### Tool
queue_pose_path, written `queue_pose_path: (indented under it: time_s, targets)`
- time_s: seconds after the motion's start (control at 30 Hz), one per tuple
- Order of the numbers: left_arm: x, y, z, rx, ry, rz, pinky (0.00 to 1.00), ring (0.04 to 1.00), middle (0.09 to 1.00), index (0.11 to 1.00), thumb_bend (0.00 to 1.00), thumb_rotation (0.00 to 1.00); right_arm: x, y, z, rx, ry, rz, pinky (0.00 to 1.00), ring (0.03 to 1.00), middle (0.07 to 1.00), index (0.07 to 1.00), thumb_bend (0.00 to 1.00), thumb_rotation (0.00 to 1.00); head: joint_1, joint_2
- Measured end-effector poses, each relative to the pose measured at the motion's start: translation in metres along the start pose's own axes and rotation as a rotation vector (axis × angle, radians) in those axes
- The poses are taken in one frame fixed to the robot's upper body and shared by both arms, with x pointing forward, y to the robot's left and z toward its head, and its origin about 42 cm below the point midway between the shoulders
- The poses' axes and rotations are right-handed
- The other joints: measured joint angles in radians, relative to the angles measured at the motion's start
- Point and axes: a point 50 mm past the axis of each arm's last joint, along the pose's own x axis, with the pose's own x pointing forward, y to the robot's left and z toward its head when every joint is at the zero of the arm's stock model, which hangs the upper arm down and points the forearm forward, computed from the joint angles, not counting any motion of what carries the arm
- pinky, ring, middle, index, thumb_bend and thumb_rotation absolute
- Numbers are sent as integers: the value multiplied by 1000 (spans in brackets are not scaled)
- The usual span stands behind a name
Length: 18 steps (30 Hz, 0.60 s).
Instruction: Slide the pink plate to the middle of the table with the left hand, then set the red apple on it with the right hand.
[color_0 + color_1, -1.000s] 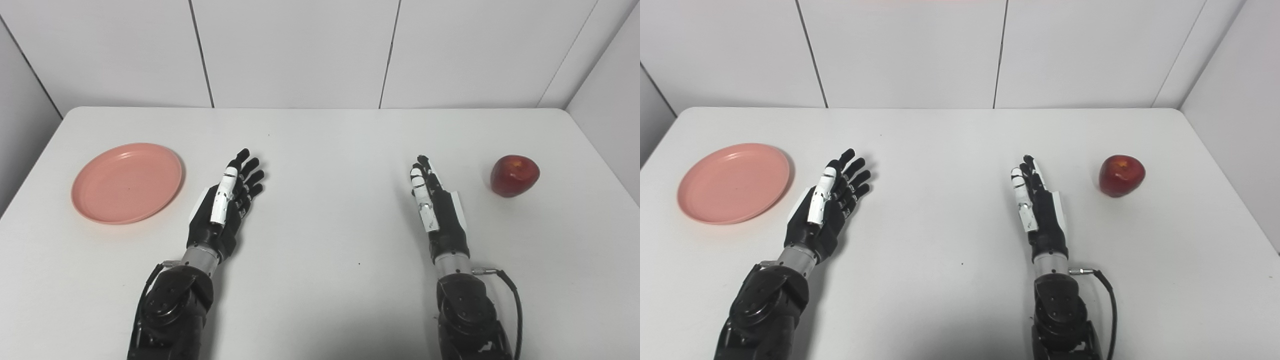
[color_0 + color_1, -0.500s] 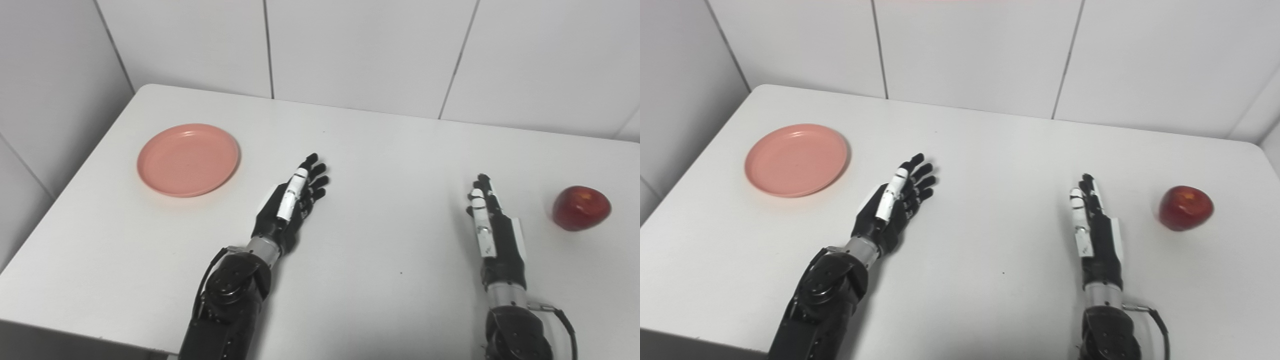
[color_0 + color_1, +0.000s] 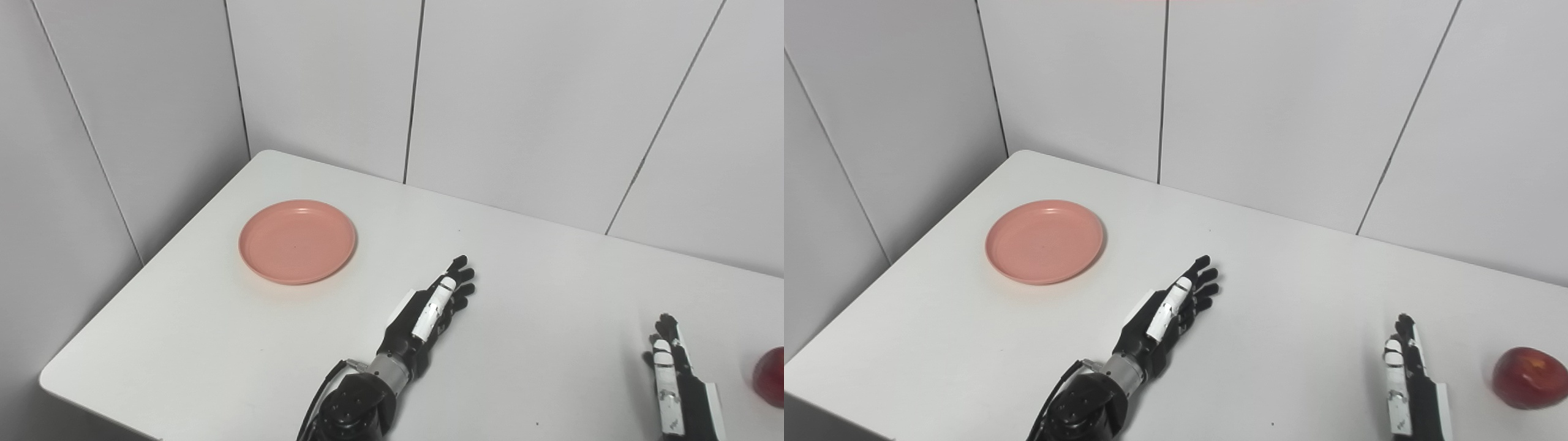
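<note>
Where the matte white tabletop [image 3: 968,343] nears its far-left corner lies the pink plate [image 3: 1045,241], round, shallow, smooth-rimmed and holding nothing. Right of it, apart, the left robot hand [image 3: 1167,312] rests with black fingers spread wide. The right robot hand [image 3: 1410,380] is held on edge, fingers extended, holding nothing. At far right sits the glossy red apple [image 3: 1530,376].

apple [image 3: 770,376]: cut by the left eye view's right edge
right hand [image 3: 1412,392]: wrist cut by the bottom edge
</note>
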Motion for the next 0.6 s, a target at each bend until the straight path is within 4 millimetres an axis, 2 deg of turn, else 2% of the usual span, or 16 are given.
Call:
queue_pose_path:
  time_s: [0.13,0.6]
  targets:
    - [0,-3,-1,-3,-1,-8,970,953,972,964,375,1000,0,0,0,11,-1,-1,1000,997,988,979,1,1000,8,-11]
    - [1,-2,0,-3,-1,-19,984,952,965,955,375,1000,-6,6,2,25,-5,-7,1000,998,994,986,0,1000,28,-17]
